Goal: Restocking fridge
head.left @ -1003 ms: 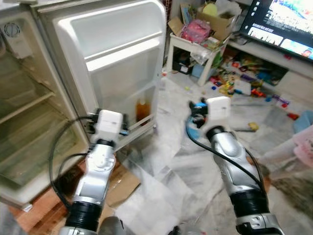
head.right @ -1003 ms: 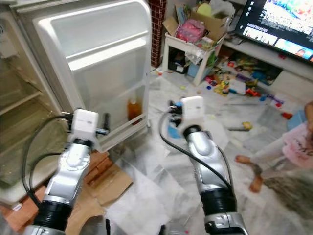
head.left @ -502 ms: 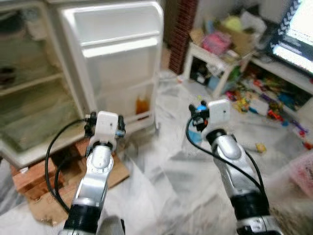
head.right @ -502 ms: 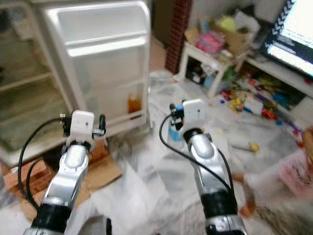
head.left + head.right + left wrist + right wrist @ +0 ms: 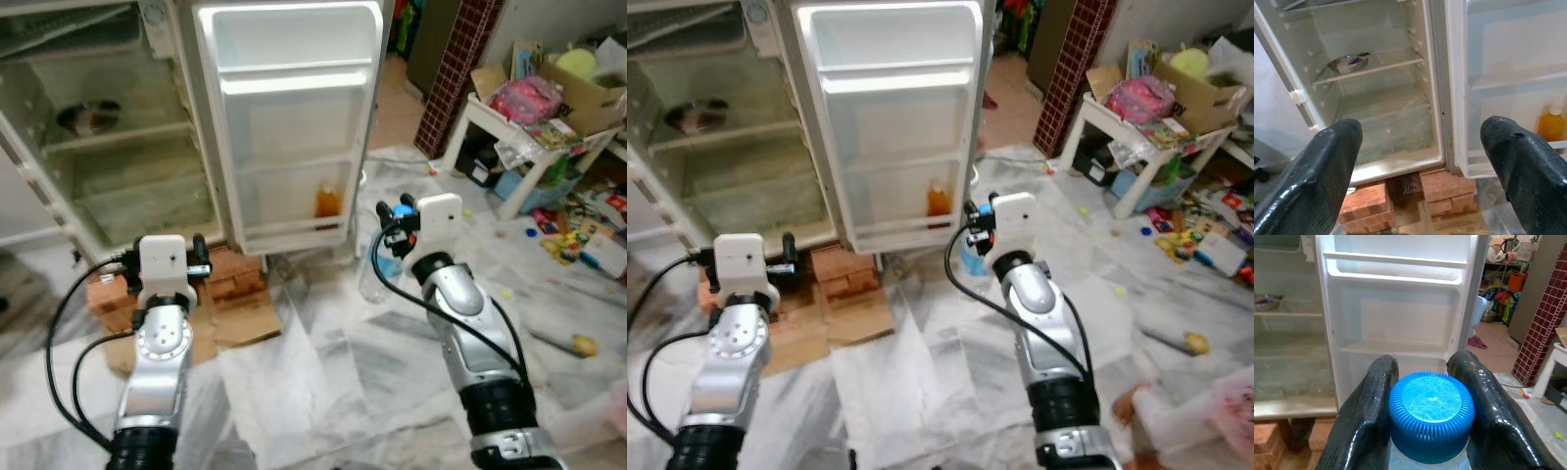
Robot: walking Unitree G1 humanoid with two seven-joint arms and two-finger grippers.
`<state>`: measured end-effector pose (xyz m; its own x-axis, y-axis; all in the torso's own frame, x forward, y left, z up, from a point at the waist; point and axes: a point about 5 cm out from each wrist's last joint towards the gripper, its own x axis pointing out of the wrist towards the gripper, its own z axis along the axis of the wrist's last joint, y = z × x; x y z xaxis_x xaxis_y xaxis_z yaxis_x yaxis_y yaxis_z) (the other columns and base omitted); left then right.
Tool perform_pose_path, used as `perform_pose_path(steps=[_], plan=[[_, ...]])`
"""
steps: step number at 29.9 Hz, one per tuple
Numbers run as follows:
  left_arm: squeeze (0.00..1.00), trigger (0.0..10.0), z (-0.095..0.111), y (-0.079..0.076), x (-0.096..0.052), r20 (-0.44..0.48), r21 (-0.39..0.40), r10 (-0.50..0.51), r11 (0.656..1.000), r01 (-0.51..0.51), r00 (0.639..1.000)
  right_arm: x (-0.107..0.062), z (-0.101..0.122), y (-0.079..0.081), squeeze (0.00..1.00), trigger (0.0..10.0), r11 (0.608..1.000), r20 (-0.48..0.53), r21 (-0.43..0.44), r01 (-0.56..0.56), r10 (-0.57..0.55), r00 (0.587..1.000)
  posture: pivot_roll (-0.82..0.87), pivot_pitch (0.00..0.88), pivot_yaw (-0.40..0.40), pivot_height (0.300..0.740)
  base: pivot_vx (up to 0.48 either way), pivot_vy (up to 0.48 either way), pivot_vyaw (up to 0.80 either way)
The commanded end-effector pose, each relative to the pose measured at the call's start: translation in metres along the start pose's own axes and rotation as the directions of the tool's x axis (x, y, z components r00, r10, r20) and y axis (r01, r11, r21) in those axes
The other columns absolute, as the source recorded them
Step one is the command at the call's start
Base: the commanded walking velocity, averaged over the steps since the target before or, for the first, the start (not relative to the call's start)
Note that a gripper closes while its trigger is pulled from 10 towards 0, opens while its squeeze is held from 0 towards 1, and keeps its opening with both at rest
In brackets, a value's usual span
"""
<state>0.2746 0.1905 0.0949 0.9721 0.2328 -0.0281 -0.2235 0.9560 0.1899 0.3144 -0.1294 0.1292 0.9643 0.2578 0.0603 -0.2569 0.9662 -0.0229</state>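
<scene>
Fridge (image 5: 118,147) open, door (image 5: 289,117) swung wide; stands on bricks (image 5: 235,279). Orange bottle (image 5: 327,200) upright in low door rack. Right gripper (image 5: 1425,406) clenched on blue-capped bottle (image 5: 1431,415), upright; body mostly hidden behind wrist. Left gripper (image 5: 1420,152) spread wide, holding nothing, facing shelves. Bowl (image 5: 1348,62) contents unclear.

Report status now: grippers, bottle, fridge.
Right gripper shut on blue-capped bottle. Left gripper open. Fridge door open, orange bottle on bottom shelf.

fridge (image 5: 118,127) open, shelves mostly bare | door rack (image 5: 294,230): orange bottle (image 5: 327,201)
</scene>
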Motion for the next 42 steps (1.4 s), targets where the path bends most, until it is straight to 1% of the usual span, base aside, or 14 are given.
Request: perform_pose_path(steps=[1,11,21,25,29,35,39,42], plan=[[0.0,10.0,0.0039,0.0013,-0.0015,0.024,-0.023,-0.016,1.0,0.016,1.0,0.0027,0.0145,-0.0037,0.0,10.0,1.0,0.068,-0.009,0.007,-0.007,0.998,0.08,0.0,-0.067,0.74,0.0,0.0,0.0],[0.0,10.0,0.0026,0.0014,-0.0033,0.022,-0.034,-0.024,0.999,0.025,0.999,0.0038,0.0176,-0.0038,0.0,10.0,1.0,0.086,-0.008,0.001,0.0,0.996,0.08,0.0,-0.071,0.74,0.345,0.0,0.0],[0.0,10.0,0.0025,-0.0005,-0.0029,0.021,-0.042,-0.026,0.999,0.027,0.999,0.0042,0.0187,-0.0025,0.0,10.0,1.0,0.093,-0.012,-0.026,0.027,0.995,0.07,0.0,-0.072,0.74,0.48,0.0,0.0],[0.0,10.0,0.0034,-0.0023,-0.0016,0.024,-0.046,-0.026,0.999,0.027,0.999,0.0045,0.02,-0.0003,0.0,10.0,0.998,0.101,-0.03,-0.048,0.05,0.994,0.08,0.0,-0.073,0.74,0.48,0.0,0.0],[0.0,10.0,0.0039,-0.0033,-0.0009,0.026,-0.058,-0.022,0.998,0.023,0.999,0.005,0.0218,0.0018,0.0,10.0,0.997,0.109,-0.046,-0.061,0.066,0.992,0.08,0.0,-0.074,0.74,0.48,0.0,0.69],[0.0,10.0,0.0033,-0.003,-0.0007,0.019,-0.064,-0.013,0.998,0.014,1.0,0.0055,0.0208,0.0014,0.0,10.0,0.997,0.106,-0.041,-0.061,0.065,0.992,0.08,0.0,-0.074,0.74,0.46,0.0,0.74],[0.0,10.0,0.0043,-0.0024,-0.0006,0.027,-0.063,0.0,0.998,0.001,1.0,0.0053,0.0196,0.001,0.0,10.0,0.997,0.103,-0.037,-0.06,0.064,0.993,0.08,0.0,-0.075,0.74,0.415,0.0,0.0],[0.0,10.0,0.0041,-0.0016,-0.0004,0.021,-0.056,0.012,0.998,-0.011,1.0,0.0055,0.0193,0.0011,0.0,10.0,0.997,0.102,-0.037,-0.06,0.064,0.993,0.08,0.0,-0.074,0.74,0.0,0.0,0.0]])
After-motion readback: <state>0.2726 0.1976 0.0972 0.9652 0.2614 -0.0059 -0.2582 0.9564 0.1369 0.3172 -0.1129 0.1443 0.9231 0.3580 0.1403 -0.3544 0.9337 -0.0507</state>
